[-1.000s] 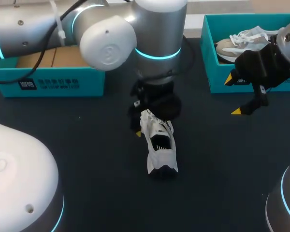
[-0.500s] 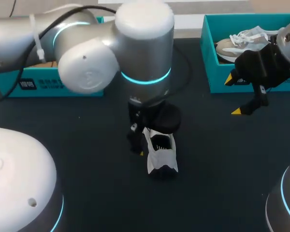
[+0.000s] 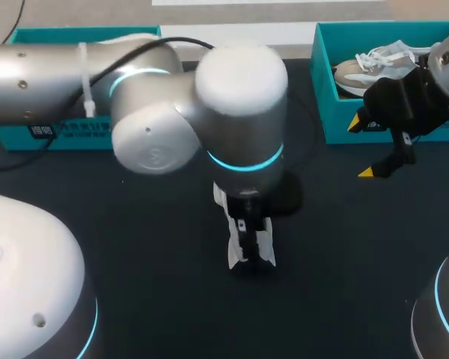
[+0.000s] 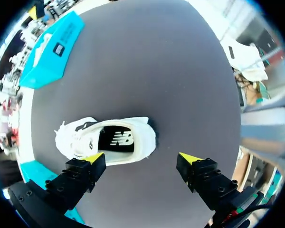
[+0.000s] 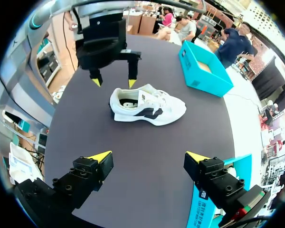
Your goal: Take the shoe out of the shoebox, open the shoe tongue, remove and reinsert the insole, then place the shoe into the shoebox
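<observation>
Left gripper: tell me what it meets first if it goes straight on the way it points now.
Probably the white shoe: the left gripper points down, open, with one finger over the shoe's rim near the heel. The other finger would land on the bare table. Depth is unclear.

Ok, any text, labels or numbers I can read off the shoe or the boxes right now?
Nothing legible enough to quote.
Left shoebox, front wall: dark label and a white line of print, too blurred to read.
Right shoebox, front wall: small label beside the right gripper, too small to read.
Shoe, insole: a white logo mark, no readable words.
No numbers or signs.
</observation>
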Controlling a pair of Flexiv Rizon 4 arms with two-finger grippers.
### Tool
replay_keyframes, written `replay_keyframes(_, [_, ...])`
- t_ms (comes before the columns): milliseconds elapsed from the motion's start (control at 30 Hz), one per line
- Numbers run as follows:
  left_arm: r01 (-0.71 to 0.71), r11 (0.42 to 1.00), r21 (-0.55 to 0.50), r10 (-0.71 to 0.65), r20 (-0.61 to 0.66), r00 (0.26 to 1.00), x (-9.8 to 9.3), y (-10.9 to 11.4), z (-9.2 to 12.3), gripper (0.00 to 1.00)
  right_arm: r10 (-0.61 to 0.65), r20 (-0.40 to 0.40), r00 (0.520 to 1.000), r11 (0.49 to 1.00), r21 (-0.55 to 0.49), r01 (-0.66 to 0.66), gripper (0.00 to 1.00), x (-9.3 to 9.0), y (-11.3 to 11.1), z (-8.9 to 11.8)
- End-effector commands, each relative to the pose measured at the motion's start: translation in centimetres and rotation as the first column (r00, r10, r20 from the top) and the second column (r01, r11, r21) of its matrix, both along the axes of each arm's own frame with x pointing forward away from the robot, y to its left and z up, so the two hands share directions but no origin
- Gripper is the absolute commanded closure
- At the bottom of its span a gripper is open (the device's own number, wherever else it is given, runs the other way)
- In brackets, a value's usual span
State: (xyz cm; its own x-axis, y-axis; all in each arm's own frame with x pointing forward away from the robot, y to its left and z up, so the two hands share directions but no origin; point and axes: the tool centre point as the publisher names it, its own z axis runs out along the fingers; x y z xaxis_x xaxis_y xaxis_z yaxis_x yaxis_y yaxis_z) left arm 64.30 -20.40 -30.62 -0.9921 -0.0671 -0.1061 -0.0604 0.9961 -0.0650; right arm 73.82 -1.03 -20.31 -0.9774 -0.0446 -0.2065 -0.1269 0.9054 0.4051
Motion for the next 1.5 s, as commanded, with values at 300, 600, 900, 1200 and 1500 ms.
replay_keyframes(300, [-0.123,0.991,0.043,0.123,0.009,0.992,0.3,-1.1,-3.5,0.00,0.000,-0.001,1.000,1.000,-0.003,0.000,0.00,0.1,0.1,-0.1])
replay_keyframes(600, [-0.076,0.996,0.045,0.077,-0.012,0.997,0.2,-1.7,-4.6,0.00,0.000,-0.001,1.000,1.000,-0.003,0.000,0.00,0.1,0.1,-0.1])
replay_keyframes(900, [-0.056,0.997,0.049,0.058,-0.028,0.998,-0.1,-1.4,-5.8,0.07,0.000,-0.001,1.000,1.000,-0.003,0.000,0.00,0.1,0.1,-0.1])
replay_keyframes(1200, [-0.038,0.998,0.054,0.040,-0.044,0.998,0.4,-0.6,-7.0,0.16,0.000,-0.001,1.000,1.000,-0.003,0.000,0.00,0.1,0.1,-0.1])
replay_keyframes(1500, [-0.004,0.998,0.068,0.009,-0.067,0.998,-0.1,-0.9,-7.8,0.53,0.000,-0.001,1.000,1.000,-0.003,0.000,0.00,0.1,0.1,-0.1])
